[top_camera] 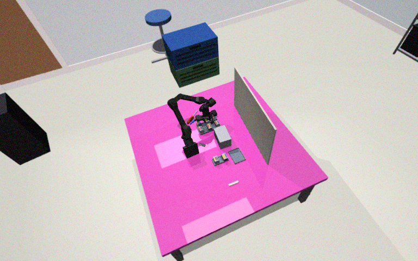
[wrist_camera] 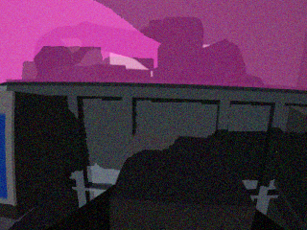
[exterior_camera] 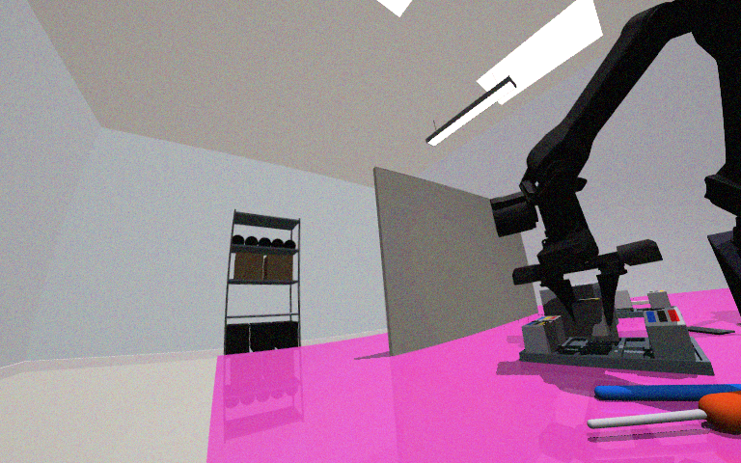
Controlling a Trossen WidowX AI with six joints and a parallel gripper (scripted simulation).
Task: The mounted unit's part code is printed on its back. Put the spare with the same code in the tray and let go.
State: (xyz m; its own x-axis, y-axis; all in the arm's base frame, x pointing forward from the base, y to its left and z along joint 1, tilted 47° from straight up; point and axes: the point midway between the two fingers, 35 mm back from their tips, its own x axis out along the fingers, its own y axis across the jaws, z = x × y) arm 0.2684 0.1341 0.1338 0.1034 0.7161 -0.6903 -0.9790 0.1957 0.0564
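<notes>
Black robot arm (top_camera: 179,113) (exterior_camera: 573,117) above a pink table (top_camera: 200,190) (exterior_camera: 306,403), its jaws pinching a grey spare (exterior_camera: 590,315) above the spares' rack (exterior_camera: 612,362) (top_camera: 206,132), well apart from the flat grey tray (top_camera: 237,155).

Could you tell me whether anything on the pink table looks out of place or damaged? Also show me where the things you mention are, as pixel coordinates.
Nothing looks spilled or broken. Slightly untidy are the orange-handled screwdriver (top_camera: 190,119) (exterior_camera: 724,410) and slim blue rod (top_camera: 192,122) (exterior_camera: 655,392), lying loose beside the dark grey rack (top_camera: 206,132) (exterior_camera: 601,365) (wrist_camera: 175,115).
</notes>
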